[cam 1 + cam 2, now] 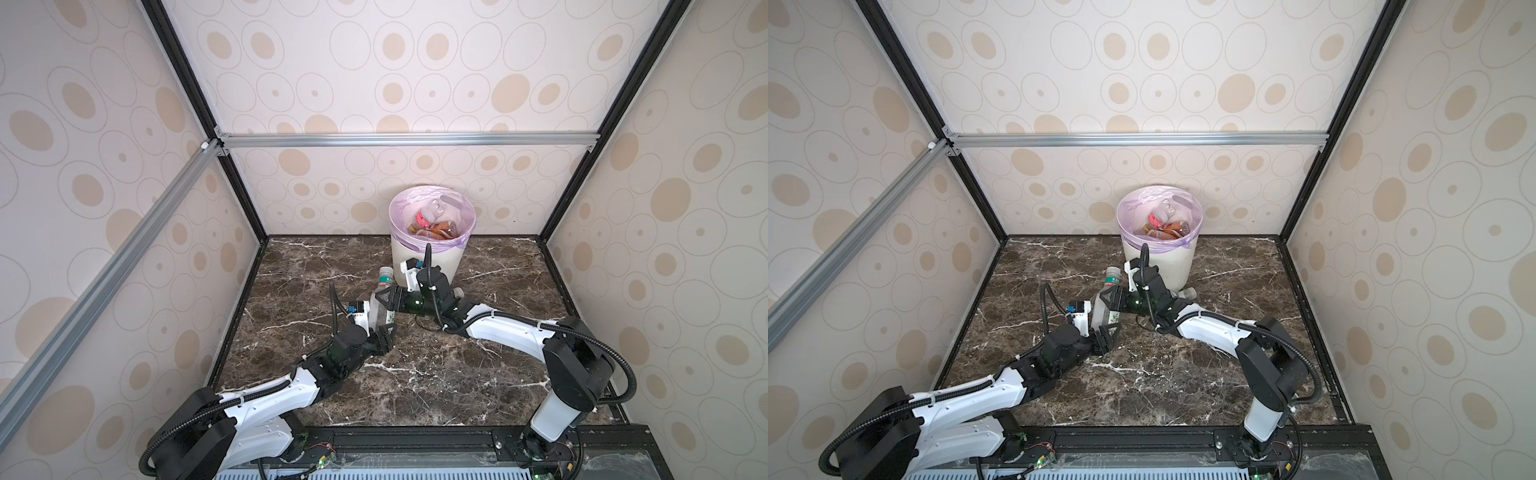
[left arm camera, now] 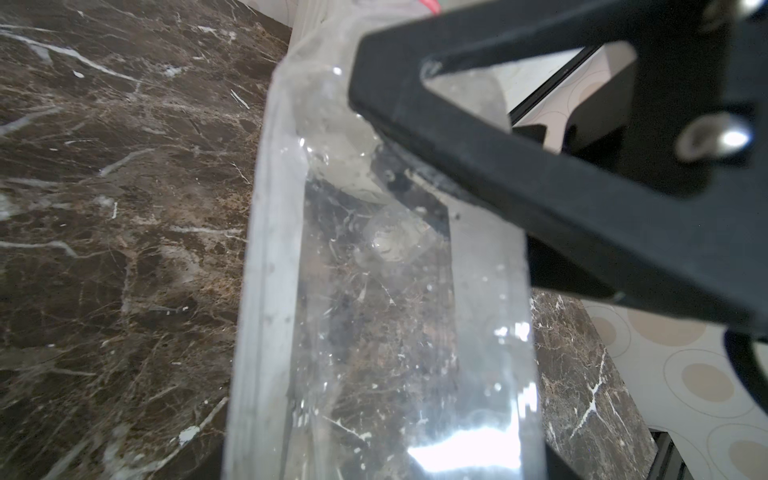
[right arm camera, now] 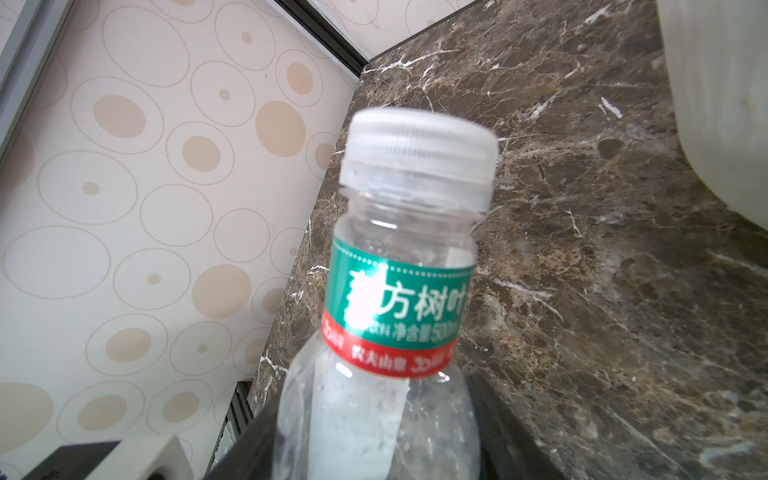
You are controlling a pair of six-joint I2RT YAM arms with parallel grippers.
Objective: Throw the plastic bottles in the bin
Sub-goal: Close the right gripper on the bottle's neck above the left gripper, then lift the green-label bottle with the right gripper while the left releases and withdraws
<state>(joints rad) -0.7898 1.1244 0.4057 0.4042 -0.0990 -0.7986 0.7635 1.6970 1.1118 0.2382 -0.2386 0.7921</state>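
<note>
A clear bottle [image 1: 383, 291] [image 1: 1109, 286] with a pale cap and a green and red neck label hangs tilted over the marble floor, held by both arms. My right gripper [image 1: 385, 304] [image 1: 1109, 305] [image 3: 374, 465] is shut on its upper body, with dark fingers pressed against both sides below the label [image 3: 399, 299]. My left gripper [image 1: 376, 332] [image 1: 1100, 332] [image 2: 382, 473] is shut on the bottle's lower end [image 2: 374, 311]. Behind them stands the bin [image 1: 453, 262] [image 1: 1177, 266], with several bottles [image 1: 436, 228] inside. Another clear bottle [image 1: 457, 292] [image 1: 1187, 293] lies at the bin's foot.
The bin stands against the back wall and the patterned walls close in on three sides. In the left wrist view one finger [image 2: 540, 166] of the right gripper crosses in front of the bottle. The bin's wall [image 3: 727, 104] is close to the right gripper.
</note>
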